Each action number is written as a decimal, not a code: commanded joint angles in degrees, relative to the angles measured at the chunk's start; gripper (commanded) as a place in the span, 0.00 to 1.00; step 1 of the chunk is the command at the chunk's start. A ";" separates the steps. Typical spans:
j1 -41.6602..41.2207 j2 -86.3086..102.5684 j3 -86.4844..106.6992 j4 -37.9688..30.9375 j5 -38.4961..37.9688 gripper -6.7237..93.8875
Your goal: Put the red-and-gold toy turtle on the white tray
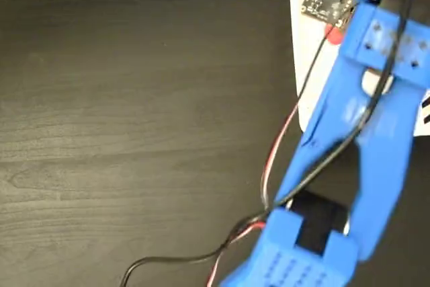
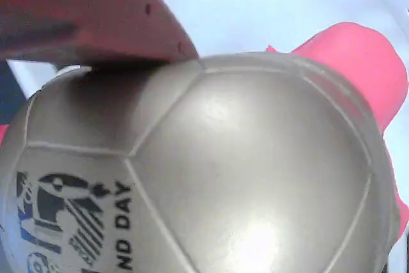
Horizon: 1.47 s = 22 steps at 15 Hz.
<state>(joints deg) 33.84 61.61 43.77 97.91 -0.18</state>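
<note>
turtle (image 2: 211,164): seen close in wrist view, over white tray (image 1: 304,65) at tabletop's (image 1: 134,112) right edge | pincer: red finger (image 2: 83,14) pressed on shell, full grip cannot be told

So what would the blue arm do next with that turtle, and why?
Probably open the pincer and let go. In the wrist view the turtle fills the frame with a red finger pressed on its shell and the white tray right behind it; the fixed view shows the arm over the tray.
</note>
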 commanded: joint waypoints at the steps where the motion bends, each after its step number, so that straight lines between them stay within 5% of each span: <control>1: 0.53 0.53 -4.31 0.79 0.44 0.06; 13: 1.14 -5.71 -2.02 -4.83 0.35 0.06; 17: -0.26 -5.80 0.53 -6.77 0.35 0.41; 22: -0.62 -4.31 2.55 -6.77 -0.79 0.60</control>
<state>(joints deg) 33.40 52.56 46.93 91.41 -0.09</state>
